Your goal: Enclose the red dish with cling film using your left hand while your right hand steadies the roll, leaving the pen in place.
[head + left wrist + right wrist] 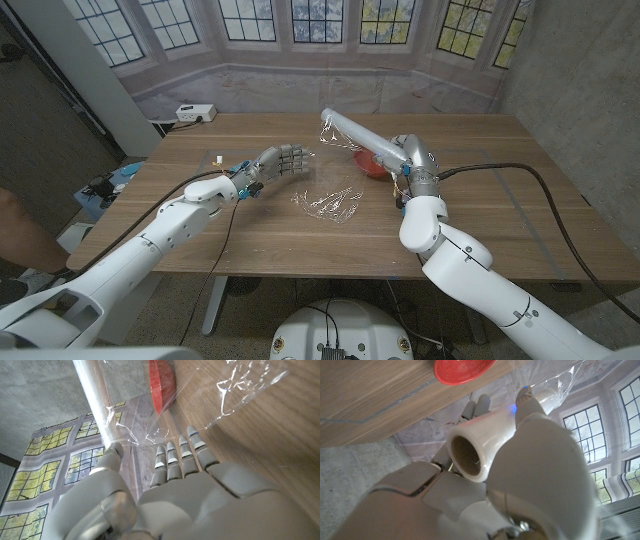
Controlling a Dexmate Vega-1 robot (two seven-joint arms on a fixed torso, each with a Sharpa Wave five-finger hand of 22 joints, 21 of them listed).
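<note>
Red dish (368, 163) just beside right hand (408, 160), roll (360, 134) gripped.

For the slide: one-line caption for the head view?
Right hand holds the cling film roll above the red dish; open left hand reaches toward the film.

The dish (372, 163) right of frame centre was red; the cling-film roll (362, 137) my pale grey right hand (412, 160) held was white, its film clear. The table (480, 200) was wood-grained brown.
</note>
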